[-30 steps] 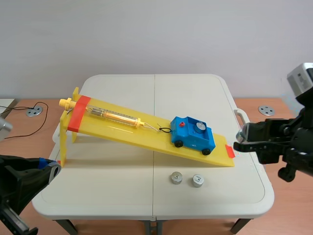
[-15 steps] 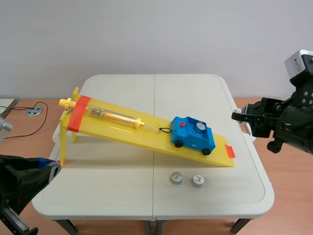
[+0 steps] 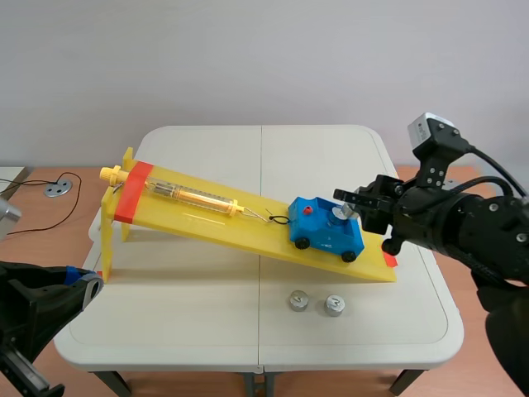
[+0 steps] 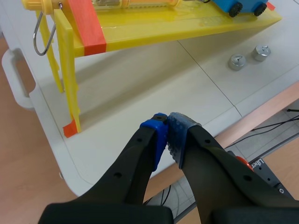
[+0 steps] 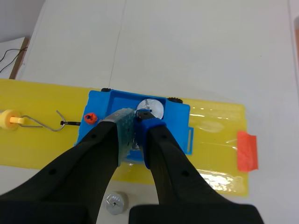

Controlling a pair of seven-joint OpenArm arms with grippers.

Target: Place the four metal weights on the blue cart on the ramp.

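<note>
The cart (image 5: 112, 102) sits on the ramp (image 5: 210, 121) under the right hand (image 5: 135, 119), one weight (image 5: 150, 108) in it just ahead. Two more weights (image 3: 297, 300) (image 3: 334, 305) lie on the counter (image 3: 207, 331) behind the hand.

You have a white folding worktop (image 3: 182, 318) with a seam down its middle. A clear-and-yellow spring scale (image 3: 194, 197) lies tilted above its left half. A round grey disc (image 3: 57, 188) with a black cable sits on the brown surface beside it.

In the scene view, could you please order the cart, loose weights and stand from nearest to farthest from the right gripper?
1. Cart, beside the right gripper.
2. Loose weights, on the table; too close to separate.
3. Stand, at the ramp's raised end.
</note>
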